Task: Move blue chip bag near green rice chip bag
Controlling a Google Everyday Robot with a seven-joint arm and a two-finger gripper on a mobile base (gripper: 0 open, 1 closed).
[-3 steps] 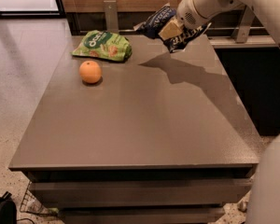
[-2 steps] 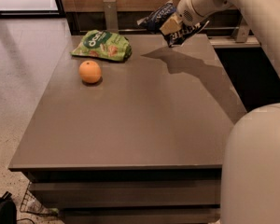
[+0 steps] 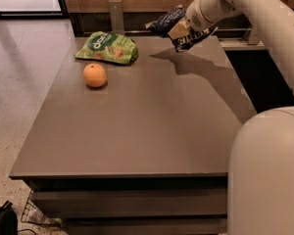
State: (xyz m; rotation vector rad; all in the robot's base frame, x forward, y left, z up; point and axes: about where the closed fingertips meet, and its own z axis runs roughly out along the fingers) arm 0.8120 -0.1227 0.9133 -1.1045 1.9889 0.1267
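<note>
My gripper hangs in the air over the far right part of the table, and its fingers are opening around the blue chip bag, which is still clear of the tabletop. The bag is crumpled around my fingers: one dark end sticks out to the left and up, and another end with white lettering hangs out below and to the right. My arm reaches in from the upper right, and under the bag a dark shadow lies on the tabletop. To the left of my gripper, at the far left part of the table, the green rice chip bag lies flat with its round dark green logo facing up; a stretch of bare tabletop separates it from the bag at my fingers. Just in front of the green bag, a little to its left, an orange rests on the table, near it but not touching. My pale rounded base fills the lower right corner
</note>
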